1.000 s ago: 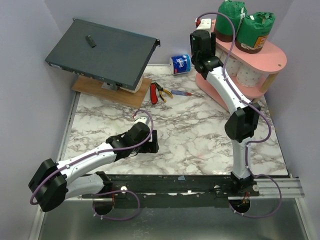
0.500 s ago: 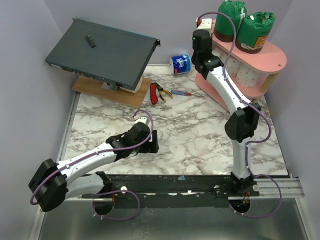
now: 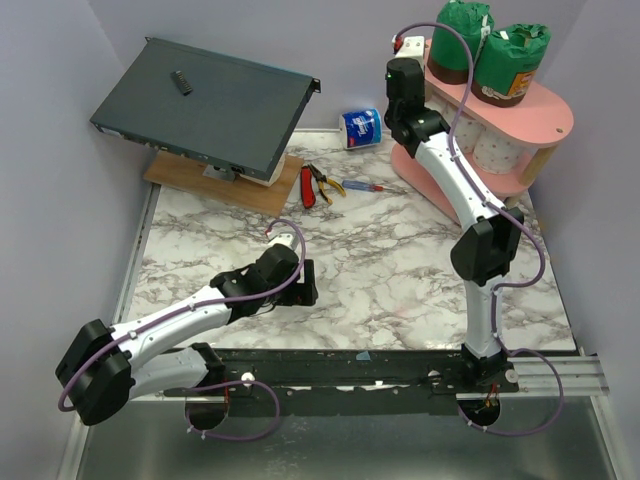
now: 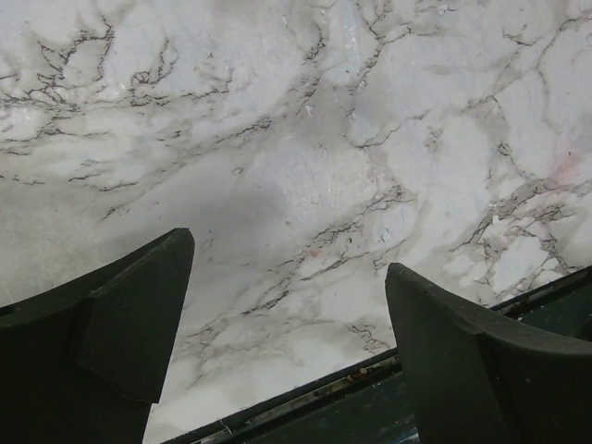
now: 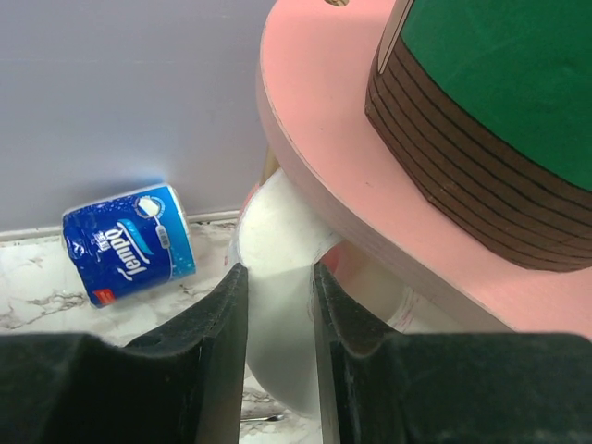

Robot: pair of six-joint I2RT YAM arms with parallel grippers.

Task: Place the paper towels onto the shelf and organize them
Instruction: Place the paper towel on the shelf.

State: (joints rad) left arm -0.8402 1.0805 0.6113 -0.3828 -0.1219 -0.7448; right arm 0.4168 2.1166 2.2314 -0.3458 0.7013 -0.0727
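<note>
Leftward, toward the near edge of the marble worktop (image 3: 400,270): left end effector (image 4: 289,259) spread wide, empty. At the far edge, blue-and-white wrapped paper-towel roll (image 3: 361,128) on its side, long axis roughly along that edge, left of the right end effector (image 5: 277,270), nearer that arm. Fingers there pinched narrow; bare white roll (image 5: 277,213) beyond, under pink two-tier shelf (image 5: 314,139); grip uncertain.

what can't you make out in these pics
- Top view: lower shelf tier, hidden under top tier and right arm; roll count unclear.
- Top view: small dark item on grey box, too small.
- Right wrist: green roll cut by frame edge; white roll partly behind right end effector.
</note>
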